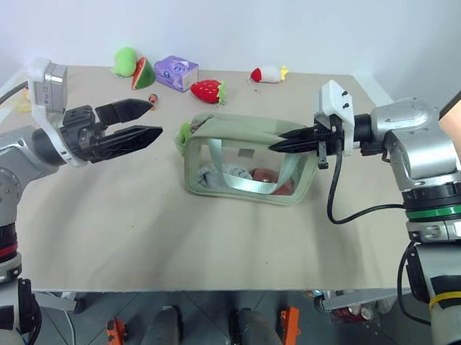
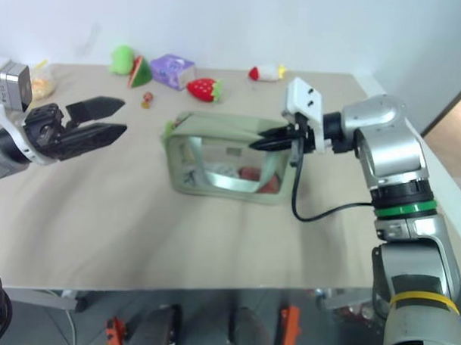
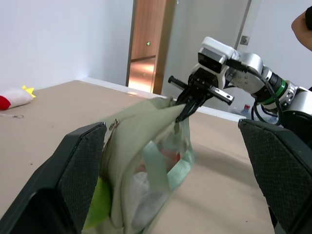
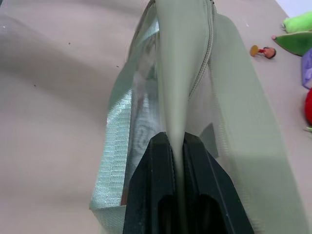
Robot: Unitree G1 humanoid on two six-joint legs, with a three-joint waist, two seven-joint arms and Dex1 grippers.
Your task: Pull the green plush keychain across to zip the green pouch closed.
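From the head views, the green pouch stands upright in the middle of the counter, its clear front panel facing the robot. The right gripper has its fingers pinched on the pouch's top fabric at its right end. The left gripper, fingers spread wide and holding nothing, hovers just beside the pouch's left end, where the green plush keychain pokes out. The pouch sags where it is pinched, so it looks soft and light; it would likely slide or fold unless the right end is held against the pull.

In the left wrist view, the keychain sits low between the wide fingers, at the near end of the pouch. It looks fuzzy and squashy; the likely best hold is across its plush body, close to the zipper.

In the right wrist view, the fingers clamp a ridge of thin fabric beside the zipper track.
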